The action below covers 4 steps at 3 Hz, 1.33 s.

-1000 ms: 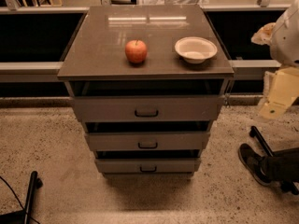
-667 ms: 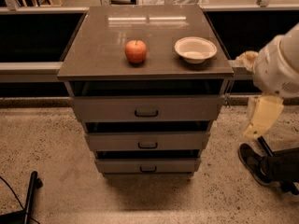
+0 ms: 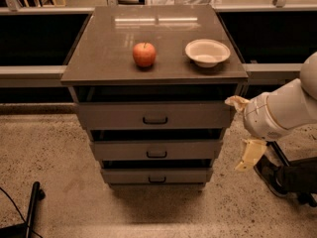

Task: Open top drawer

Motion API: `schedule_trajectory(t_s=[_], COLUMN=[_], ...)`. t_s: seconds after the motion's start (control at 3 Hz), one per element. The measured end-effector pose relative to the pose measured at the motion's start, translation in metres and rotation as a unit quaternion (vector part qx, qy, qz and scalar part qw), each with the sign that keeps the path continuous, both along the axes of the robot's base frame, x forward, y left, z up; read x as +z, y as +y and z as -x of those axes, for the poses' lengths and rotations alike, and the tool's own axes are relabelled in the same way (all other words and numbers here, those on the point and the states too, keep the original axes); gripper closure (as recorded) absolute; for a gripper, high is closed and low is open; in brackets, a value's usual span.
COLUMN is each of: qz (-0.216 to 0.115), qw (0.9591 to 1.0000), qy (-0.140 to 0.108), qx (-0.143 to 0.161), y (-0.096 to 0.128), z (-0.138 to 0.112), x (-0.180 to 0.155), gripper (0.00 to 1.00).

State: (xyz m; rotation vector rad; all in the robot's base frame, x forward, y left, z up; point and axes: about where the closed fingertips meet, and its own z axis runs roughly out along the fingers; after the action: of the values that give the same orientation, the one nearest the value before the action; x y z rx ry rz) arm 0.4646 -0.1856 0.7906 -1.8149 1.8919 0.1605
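Brown counter (image 3: 104,58) tops a grey cabinet w/ three drawers. The white robot arm (image 3: 285,110) reaches in from the R, below the counter's front-right corner. The top drawer (image 3: 114,115) sits right under the counter's front edge, its dark handle (image 3: 155,119) at ctr, nothing touching it. Two narrower drawers (image 3: 124,150) sit below. Bowl (image 3: 207,52) is near the R edge, apple (image 3: 144,54) mid-counter beside it, apart. The gripper (image 3: 244,129) hangs just off the front-right corner, beside the drawer's R end; it's open.

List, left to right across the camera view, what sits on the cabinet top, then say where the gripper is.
apple → bowl → gripper, hanging right of the cabinet, below its top.
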Motion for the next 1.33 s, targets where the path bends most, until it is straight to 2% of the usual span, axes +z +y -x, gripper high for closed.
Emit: schedule_trajectory(t_s=[0.33,0.67,1.0,1.33], qz=[0.000,-0.005,-0.003,-0.003], qw=[1.0000,0.9995,0.9962,0.9921], qy=[0.000,-0.018,-0.061,-0.088], qx=[0.000,0.024,0.061,0.089], y=[0.000,0.013,0.032,0.043], z=[0.000,-0.012,-0.033,-0.058], x=[0.000,-0.018,-0.051,-0.079], gripper=[0.00,0.00,0.00,0.00])
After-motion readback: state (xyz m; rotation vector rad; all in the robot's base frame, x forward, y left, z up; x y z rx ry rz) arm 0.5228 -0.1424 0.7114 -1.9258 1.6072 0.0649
